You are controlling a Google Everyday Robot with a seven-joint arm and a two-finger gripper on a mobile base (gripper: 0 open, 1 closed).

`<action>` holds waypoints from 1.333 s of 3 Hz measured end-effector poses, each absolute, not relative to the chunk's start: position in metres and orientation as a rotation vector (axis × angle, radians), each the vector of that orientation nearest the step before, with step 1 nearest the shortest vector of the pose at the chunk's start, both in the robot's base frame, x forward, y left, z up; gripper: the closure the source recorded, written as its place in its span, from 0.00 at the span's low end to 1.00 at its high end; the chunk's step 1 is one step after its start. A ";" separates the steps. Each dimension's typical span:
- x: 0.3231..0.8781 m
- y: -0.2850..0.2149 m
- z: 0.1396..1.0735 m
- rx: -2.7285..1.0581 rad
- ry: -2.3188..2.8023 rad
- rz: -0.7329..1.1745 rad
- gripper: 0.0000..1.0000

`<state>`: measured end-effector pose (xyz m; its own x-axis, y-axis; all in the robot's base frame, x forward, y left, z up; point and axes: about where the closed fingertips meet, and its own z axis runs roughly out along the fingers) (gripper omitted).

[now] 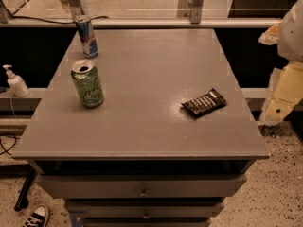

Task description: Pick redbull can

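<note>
The redbull can [87, 36] is slim and blue-and-silver with a silver top. It stands upright at the far left corner of the grey table [151, 131]. My gripper [280, 100] hangs at the right edge of the view, beyond the table's right side and far from the can. It holds nothing that I can see.
A wider green can [87, 84] with script lettering stands upright in front of the redbull can, near the left edge. A black snack packet [203, 103] lies flat at the right. A white pump bottle [15, 82] sits on a ledge to the left. Drawers [142, 186] are below the tabletop.
</note>
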<state>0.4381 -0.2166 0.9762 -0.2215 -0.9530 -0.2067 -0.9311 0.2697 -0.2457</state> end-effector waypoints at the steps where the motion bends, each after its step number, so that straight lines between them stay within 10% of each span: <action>1: 0.438 -0.217 0.976 -1.724 2.232 -0.099 0.00; 4: 0.531 -0.151 0.950 -1.614 2.065 0.068 0.00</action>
<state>0.5314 -0.1509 0.9498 -0.1600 -0.8926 -0.4214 -0.9185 0.2910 -0.2677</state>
